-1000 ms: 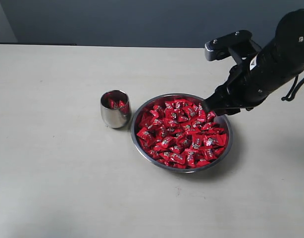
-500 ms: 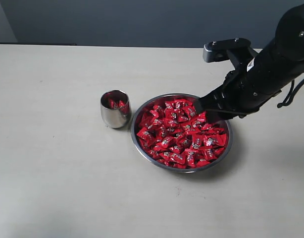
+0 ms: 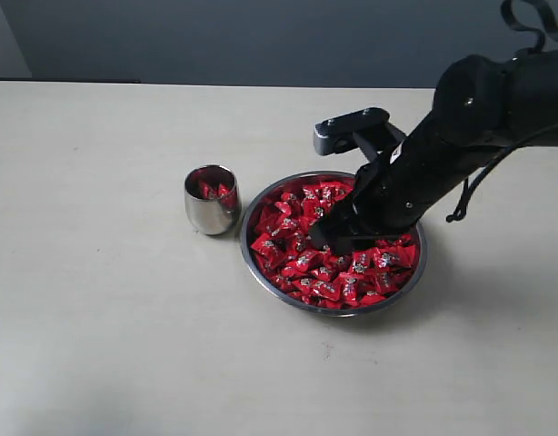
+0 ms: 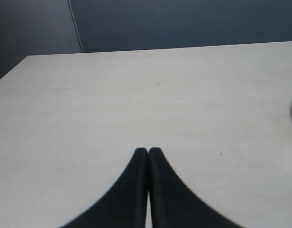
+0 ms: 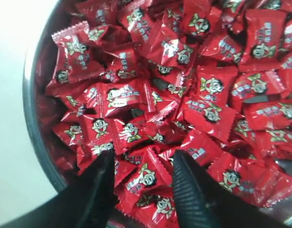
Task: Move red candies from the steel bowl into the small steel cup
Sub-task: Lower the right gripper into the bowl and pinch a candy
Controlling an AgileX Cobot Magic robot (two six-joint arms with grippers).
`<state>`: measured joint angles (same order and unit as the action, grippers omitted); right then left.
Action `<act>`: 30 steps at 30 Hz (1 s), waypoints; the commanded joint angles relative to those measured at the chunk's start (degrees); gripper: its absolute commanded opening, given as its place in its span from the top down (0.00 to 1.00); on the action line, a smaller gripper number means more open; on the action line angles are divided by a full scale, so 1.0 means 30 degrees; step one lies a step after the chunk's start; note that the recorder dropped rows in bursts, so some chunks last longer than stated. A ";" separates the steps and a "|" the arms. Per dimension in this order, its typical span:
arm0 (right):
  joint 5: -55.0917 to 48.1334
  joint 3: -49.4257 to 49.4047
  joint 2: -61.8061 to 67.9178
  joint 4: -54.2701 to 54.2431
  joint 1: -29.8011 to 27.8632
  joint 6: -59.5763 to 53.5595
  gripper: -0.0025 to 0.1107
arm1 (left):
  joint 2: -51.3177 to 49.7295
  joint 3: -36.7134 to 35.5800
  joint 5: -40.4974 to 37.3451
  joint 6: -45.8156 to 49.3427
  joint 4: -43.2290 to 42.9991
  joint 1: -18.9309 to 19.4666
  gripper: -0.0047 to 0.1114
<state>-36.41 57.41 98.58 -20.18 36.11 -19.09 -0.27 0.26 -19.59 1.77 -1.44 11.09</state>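
A wide, shallow steel bowl (image 3: 334,311) sits on the pale worktop (image 3: 97,318), a little right of the middle. It is heaped with red candies (image 3: 295,247), each in a shiny red wrapper printed with a small cartoon face. Just to its left, close to the rim, stands the small steel cup (image 3: 210,211). The cup is upright, with a few red candies showing inside its mouth.

The right end effector (image 3: 323,238) reaches in from the far right on a black arm (image 3: 479,118) and points down into the middle of the bowl, its tips still some way above the pile. In the right wrist view its two ribbed black fingers (image 5: 189,190) stand apart with loose candies lying under them. They are spread, not clamped on any one sweet.

The left end effector (image 4: 148,152) shows only in its own wrist view. Its dark fingers are pressed together tip to tip, holding nothing, above a bare stretch of worktop.
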 commanded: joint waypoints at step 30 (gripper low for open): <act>-0.1417 0.2888 0.3842 0.2856 0.0732 -0.0130 0.63 | 0.0091 -0.0088 0.0149 -0.0027 -0.0037 -0.0126 0.96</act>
<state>-40.93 65.79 109.76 -12.12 38.29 -19.48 -0.27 0.26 -19.59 1.77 -1.44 11.09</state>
